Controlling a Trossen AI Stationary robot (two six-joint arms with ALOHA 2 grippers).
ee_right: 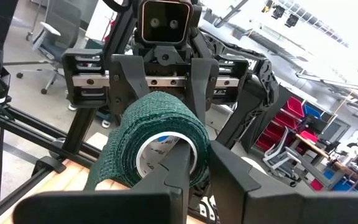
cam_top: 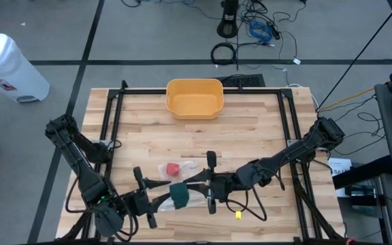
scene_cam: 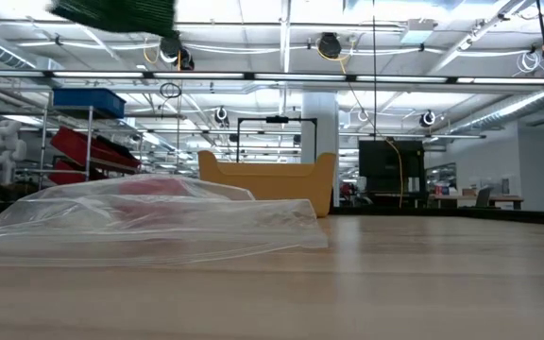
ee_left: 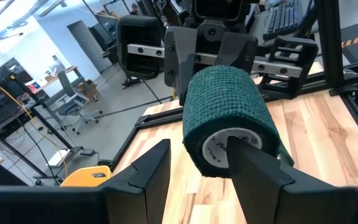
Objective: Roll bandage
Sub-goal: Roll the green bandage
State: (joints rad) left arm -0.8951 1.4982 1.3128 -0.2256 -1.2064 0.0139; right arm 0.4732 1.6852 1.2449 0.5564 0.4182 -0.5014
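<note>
the dark green roll of cohesive bandage with a white cardboard core [cam_top: 179,194] hangs above the near middle of the light wooden slatted worktop [cam_top: 250,129], held between the two arms. the left gripper [ee_left: 194,171] reaches in from the near left; one of its dark fingers [ee_left: 253,165] sits inside the white core while the other stands clear of the roll's outer side, so the jaws are partly apart with the roll threaded on one finger. the right gripper [ee_right: 197,168] comes from the right, facing the left one; its jaws are narrow, with a finger [ee_right: 176,165] pushed into the opposite end of the core. whether it pinches the roll's wall cannot be told. under and just behind the roll lies a clear plastic bag [scene_cam: 159,222], flat on the worktop, with a small red object [cam_top: 173,167] inside it. a yellow rounded plastic tub [cam_top: 194,97] stands at the far edge, well apart. a small yellow item [cam_top: 237,215] lies near the front edge.
</note>
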